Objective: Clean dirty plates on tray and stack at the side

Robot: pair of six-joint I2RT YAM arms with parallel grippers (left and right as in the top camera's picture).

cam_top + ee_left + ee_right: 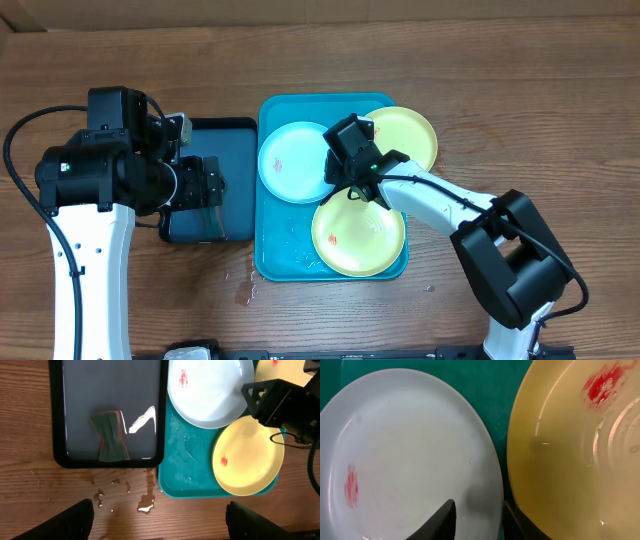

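Note:
The turquoise tray [283,252] holds three plates. A light blue plate [290,160] lies at its left, one yellow-green plate [412,135] at the back right, and another [355,240] at the front. Each has a small red smear. My right gripper [477,505] straddles the blue plate's [410,450] right rim. One finger rests over the plate; the other sits in the gap beside the yellow-green plate [570,460]. A gap still shows between finger and rim. My left gripper [160,522] hangs wide open and empty over the dark tray.
A dark navy tray [235,130] lies left of the turquoise one and holds a green sponge [110,435]. Water puddles [146,505] spot the wood before both trays. Water also films the turquoise tray's floor [182,455].

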